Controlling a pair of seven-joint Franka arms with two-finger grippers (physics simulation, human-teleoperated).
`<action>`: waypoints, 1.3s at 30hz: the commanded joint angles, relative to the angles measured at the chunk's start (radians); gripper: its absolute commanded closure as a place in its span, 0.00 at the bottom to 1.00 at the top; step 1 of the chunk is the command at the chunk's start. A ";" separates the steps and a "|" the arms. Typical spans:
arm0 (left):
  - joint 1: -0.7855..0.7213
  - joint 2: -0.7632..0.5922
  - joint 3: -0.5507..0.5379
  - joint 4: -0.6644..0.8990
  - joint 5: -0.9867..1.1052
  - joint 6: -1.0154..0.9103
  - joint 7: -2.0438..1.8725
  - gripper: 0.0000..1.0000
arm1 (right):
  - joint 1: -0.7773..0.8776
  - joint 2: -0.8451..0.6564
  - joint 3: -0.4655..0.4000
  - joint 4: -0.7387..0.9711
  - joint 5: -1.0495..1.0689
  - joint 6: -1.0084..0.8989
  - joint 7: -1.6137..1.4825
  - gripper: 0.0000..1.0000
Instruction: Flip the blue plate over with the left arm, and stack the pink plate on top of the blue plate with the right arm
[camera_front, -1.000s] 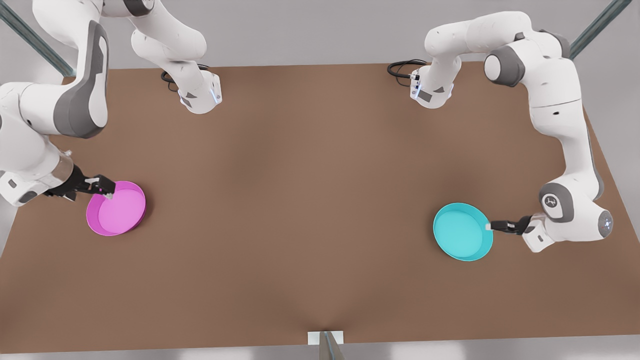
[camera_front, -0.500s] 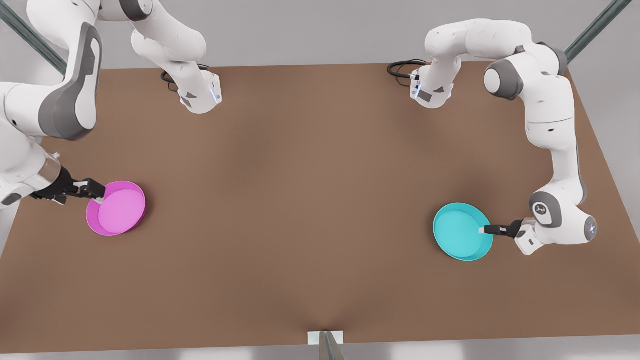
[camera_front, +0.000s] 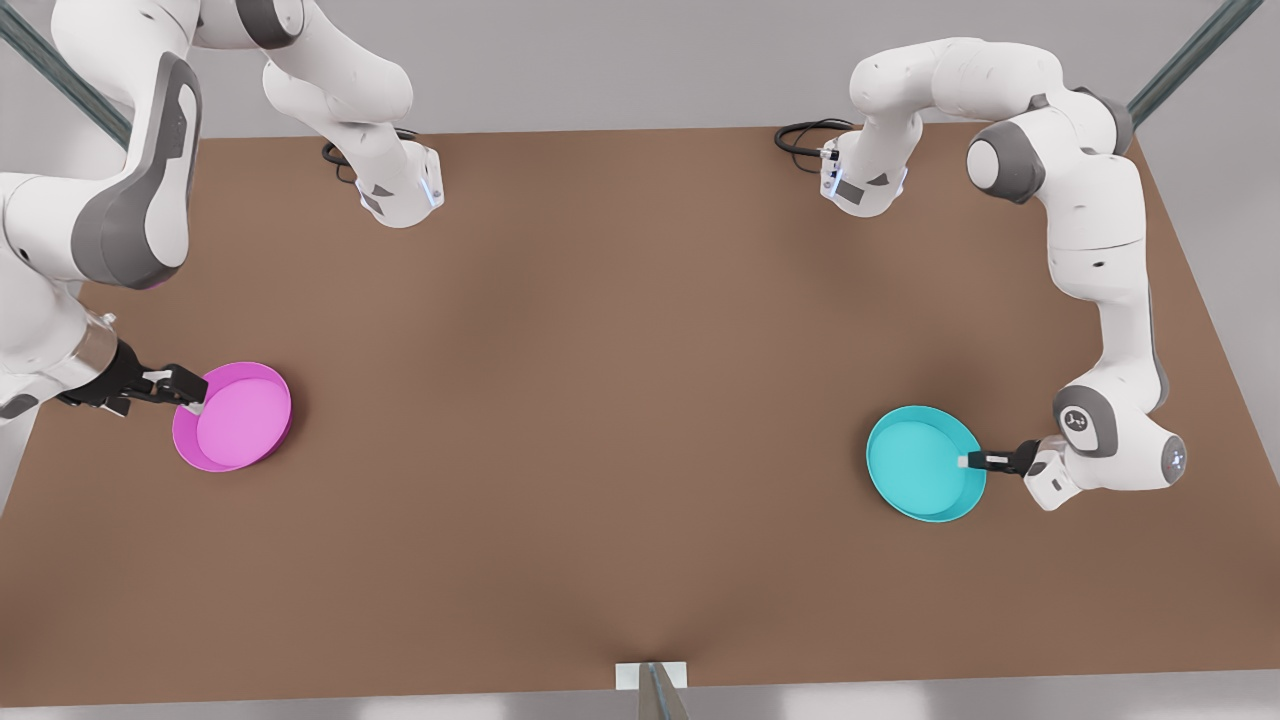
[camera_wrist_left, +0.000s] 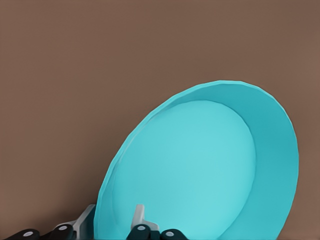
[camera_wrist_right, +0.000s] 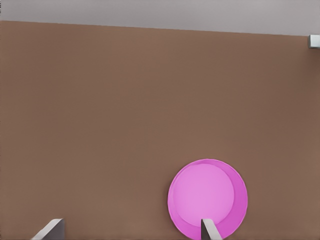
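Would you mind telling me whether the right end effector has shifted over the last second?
Yes. The right end effector has drawn back toward the front view's left, from over the pink plate to its left rim.

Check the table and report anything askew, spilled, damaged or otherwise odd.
Nothing stands out. The blue plate and the pink plate both sit open side up on the table, far apart and intact. The left gripper has its jaws astride the blue plate's rim; the right gripper is open at the pink plate's edge.
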 joint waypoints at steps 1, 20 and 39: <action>0.000 0.001 0.000 0.000 0.000 0.000 0.000 0.62 | -0.002 0.000 0.000 0.000 0.000 0.000 0.000 0.00; -0.002 0.011 -0.002 0.000 -0.003 0.000 -0.008 0.79 | -0.008 0.031 -0.005 0.049 0.040 -0.002 -0.002 0.00; -0.025 -0.092 0.000 0.002 0.061 -0.092 -0.038 0.79 | -0.001 0.031 -0.003 0.049 0.047 0.005 -0.002 0.00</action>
